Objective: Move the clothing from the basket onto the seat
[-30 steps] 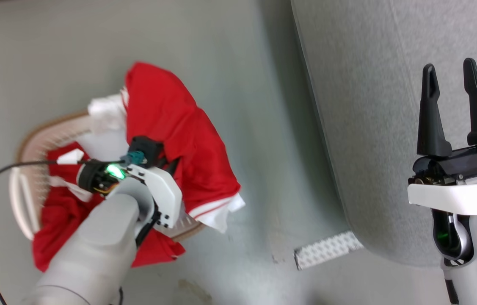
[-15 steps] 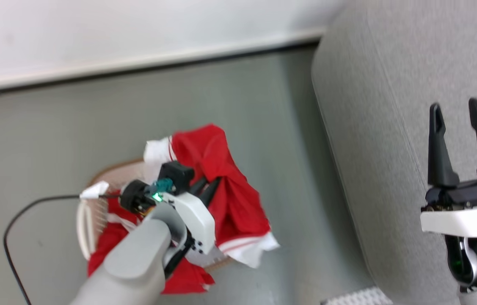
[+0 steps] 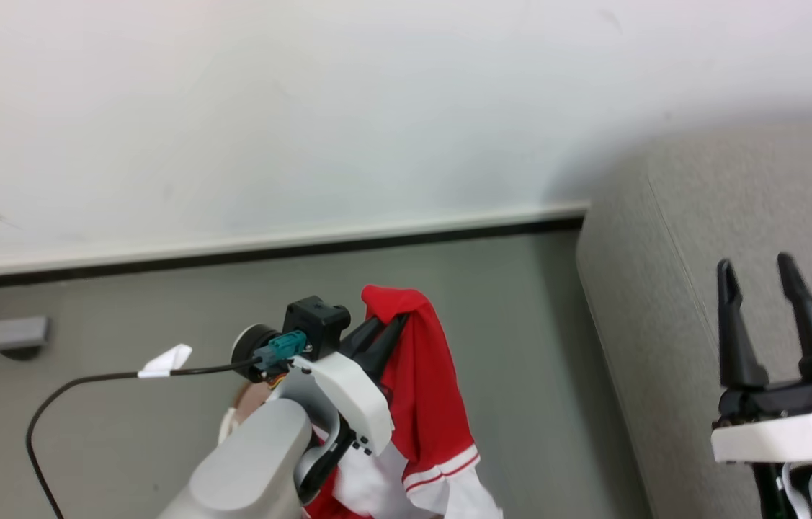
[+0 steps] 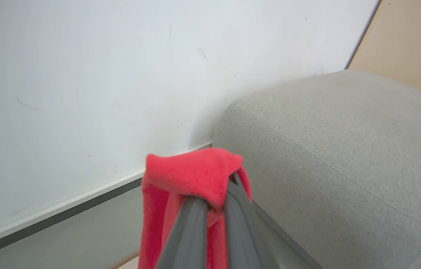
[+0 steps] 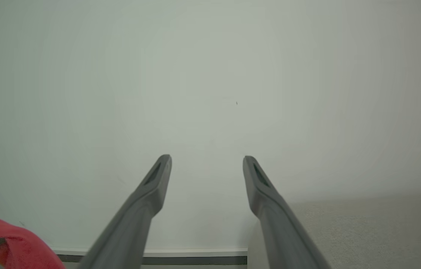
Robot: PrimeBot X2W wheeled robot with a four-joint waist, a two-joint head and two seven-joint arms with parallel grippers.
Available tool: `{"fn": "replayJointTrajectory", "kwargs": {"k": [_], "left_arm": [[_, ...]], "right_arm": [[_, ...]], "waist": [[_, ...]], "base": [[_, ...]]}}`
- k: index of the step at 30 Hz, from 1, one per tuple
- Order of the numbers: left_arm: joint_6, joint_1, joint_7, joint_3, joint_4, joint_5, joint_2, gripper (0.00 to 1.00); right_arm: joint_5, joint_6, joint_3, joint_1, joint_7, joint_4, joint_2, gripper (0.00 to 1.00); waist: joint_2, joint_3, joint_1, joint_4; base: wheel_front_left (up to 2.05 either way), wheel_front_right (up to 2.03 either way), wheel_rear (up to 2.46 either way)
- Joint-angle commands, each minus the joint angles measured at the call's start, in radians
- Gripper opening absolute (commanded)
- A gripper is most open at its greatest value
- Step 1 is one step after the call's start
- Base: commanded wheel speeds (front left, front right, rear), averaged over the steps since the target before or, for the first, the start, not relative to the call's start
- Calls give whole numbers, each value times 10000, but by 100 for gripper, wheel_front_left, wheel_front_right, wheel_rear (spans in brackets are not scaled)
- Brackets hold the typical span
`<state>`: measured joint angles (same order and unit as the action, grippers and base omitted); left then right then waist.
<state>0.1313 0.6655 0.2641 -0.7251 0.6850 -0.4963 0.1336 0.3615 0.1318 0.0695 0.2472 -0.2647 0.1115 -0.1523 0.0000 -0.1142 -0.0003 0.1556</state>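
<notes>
**While the left pincer [image 3: 397, 322] holds a red garment [image 3: 431, 404] in the air, the seat [image 3: 751, 180] lies off to its right**

Because the cloth is soft and limp, it drapes straight down from the pinch point. The white panel and striped cuff hang lowest, beside the forearm.

- Left pincer: fingers together, clamped on a bunched fold at the garment's top.
- Right pincer [image 3: 754, 263]: fingers apart with nothing between them, held in front of the seat.
- Where the garment is: hanging above the grey floor [image 3: 506, 303], left of the seat and apart from it. Its lower end runs off the bottom of the head view, so I cannot tell whether it clears the basket [image 3: 247, 396]. A sliver of the basket's brown rim shows behind the left arm.

Handling, as a judgement: the garment is light, not stiff and not fragile. It is apt to swing and trail. A thick bunch gives a surer hold than a single layer, and the present grip looks like such a bunch. The low hem may drag on the seat's edge in crossing.

What the views add:
- The head view supplies what the left wrist view cuts off, namely the cuff and the whole hang.
- The left wrist view adds the fold lapped over the fingertips, the seat's rounded corner and seam, and a beige panel [image 4: 412, 45] beyond.
- The right wrist view faces the white wall [image 5: 210, 74], with a red scrap at its lower left.
</notes>
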Motion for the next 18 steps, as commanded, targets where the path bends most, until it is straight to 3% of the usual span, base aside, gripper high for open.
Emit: {"fn": "replayJointTrajectory", "kwargs": {"k": [1, 18], "left_arm": [[-19, -123, 5, 4, -57, 25, 35, 0], [-63, 1107, -266, 345, -1406, -469, 613, 0]], "right_arm": [[40, -21, 31, -189, 6, 44, 17, 100], [271, -21, 747, -1101, 8, -4, 206, 100]], "waist": [[0, 486, 3, -358], [0, 1500, 3, -993]], "base": [[0, 0, 0], [0, 0, 0]]}}
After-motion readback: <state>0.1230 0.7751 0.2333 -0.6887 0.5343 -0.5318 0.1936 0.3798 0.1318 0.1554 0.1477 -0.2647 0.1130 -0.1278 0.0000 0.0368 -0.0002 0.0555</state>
